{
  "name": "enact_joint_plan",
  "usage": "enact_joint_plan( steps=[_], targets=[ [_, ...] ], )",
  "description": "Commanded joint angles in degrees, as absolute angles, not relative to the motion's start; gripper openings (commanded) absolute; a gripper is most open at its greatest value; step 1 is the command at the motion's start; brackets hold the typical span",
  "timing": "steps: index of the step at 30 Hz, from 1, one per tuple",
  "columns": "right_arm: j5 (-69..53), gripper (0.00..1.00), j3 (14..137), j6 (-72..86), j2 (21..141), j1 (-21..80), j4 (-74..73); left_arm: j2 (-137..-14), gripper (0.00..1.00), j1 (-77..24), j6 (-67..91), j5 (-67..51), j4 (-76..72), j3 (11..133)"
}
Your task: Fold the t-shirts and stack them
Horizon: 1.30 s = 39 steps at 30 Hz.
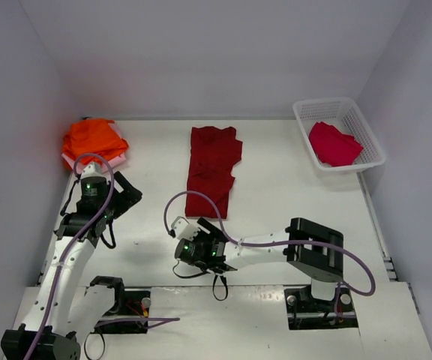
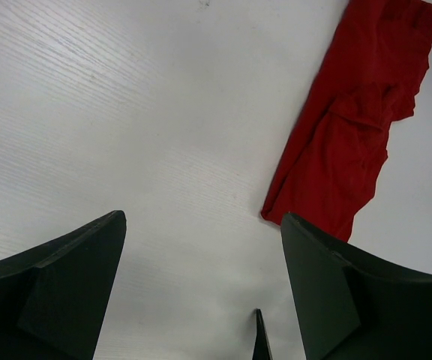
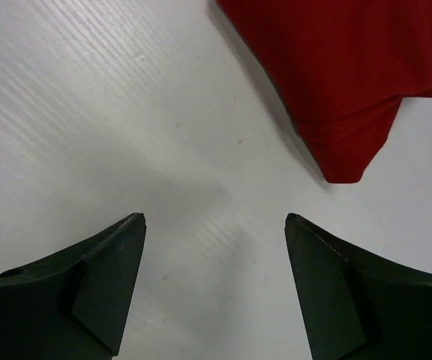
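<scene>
A large dark red t-shirt (image 1: 212,169) lies folded into a long strip in the middle of the table. Its near end also shows in the left wrist view (image 2: 358,127) and the right wrist view (image 3: 343,75). Bright orange t-shirts (image 1: 94,140) sit piled at the back left on a pale pink one (image 1: 67,159). A crimson t-shirt (image 1: 334,144) lies in the basket. My left gripper (image 1: 128,193) (image 2: 201,217) hangs open over bare table, left of the red shirt. My right gripper (image 1: 201,231) (image 3: 214,217) is open and empty just short of the shirt's near edge.
A white plastic lattice basket (image 1: 373,142) stands at the back right. White walls close in the table on the left, back and right. Purple cables loop from both arms above the near part of the table.
</scene>
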<state>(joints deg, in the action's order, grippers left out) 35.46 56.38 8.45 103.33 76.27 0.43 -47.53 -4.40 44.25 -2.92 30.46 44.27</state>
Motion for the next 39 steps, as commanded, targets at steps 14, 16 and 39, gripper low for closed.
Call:
enact_joint_plan(
  steps=[14,16,39],
  targets=[
    [36.0,0.72,57.8,6.1,105.3,77.5,4.0,-47.4,0.79,-3.3,43.2,-6.8,28.1,44.7],
    [36.3,0.72,57.9,4.7,105.9,77.5,4.8,-47.5,0.79,-3.3,43.2,-6.9,27.8,44.2],
    [41.8,0.71,61.9,1.5,113.4,72.5,2.9,-49.7,0.79,-3.2,43.2,-7.2,25.1,43.0]
  ],
)
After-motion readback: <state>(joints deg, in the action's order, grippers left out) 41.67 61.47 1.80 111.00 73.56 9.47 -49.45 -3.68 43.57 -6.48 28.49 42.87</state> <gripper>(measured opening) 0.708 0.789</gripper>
